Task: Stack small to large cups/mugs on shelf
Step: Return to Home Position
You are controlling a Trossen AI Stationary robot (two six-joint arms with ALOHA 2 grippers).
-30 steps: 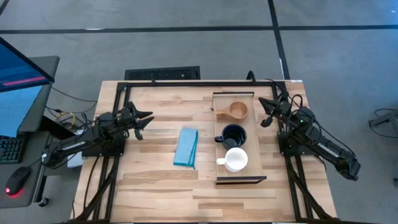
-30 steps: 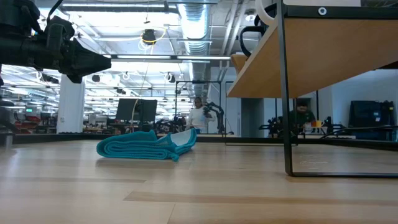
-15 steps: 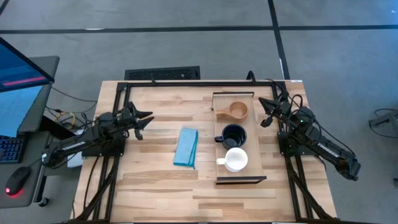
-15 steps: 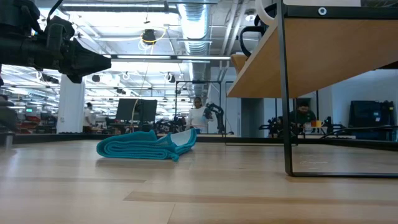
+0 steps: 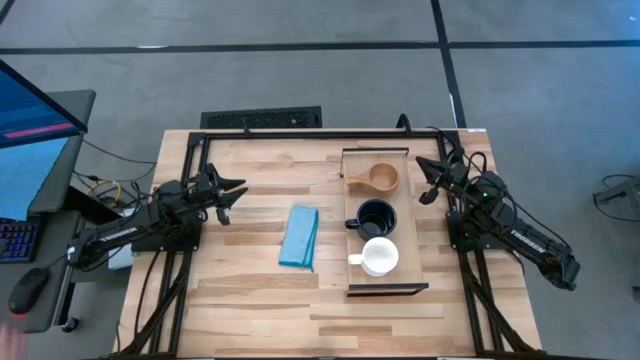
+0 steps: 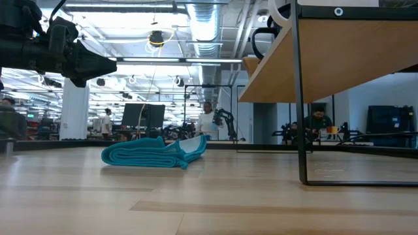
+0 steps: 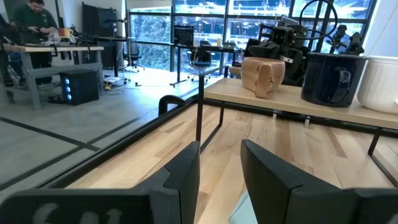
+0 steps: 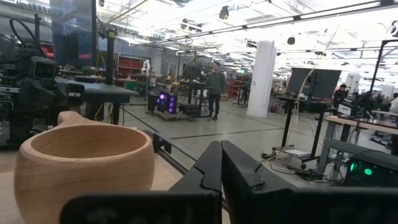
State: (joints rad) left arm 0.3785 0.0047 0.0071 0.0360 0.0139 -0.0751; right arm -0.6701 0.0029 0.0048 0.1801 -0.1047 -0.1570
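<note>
Three cups stand in a row on the raised shelf (image 5: 410, 225), each on its base. The light-brown wooden cup (image 5: 383, 179) is farthest, the navy mug (image 5: 377, 218) is in the middle, and the white mug (image 5: 380, 256) is nearest. My left gripper (image 5: 232, 197) hovers open over the table's left part, pointing toward the shelf. Its wrist view shows the wooden cup (image 7: 263, 76), navy mug (image 7: 334, 77) and white mug (image 7: 380, 84). My right gripper (image 5: 428, 181) is shut, just right of the shelf beside the wooden cup (image 8: 84, 167). Neither gripper touches anything.
A folded blue cloth (image 5: 300, 236) lies on the slatted tabletop between my left gripper and the shelf, also visible in the low view as the cloth (image 6: 153, 151). The shelf's dark bracket leg (image 6: 300, 98) stands on the table. People move in the room beyond the table.
</note>
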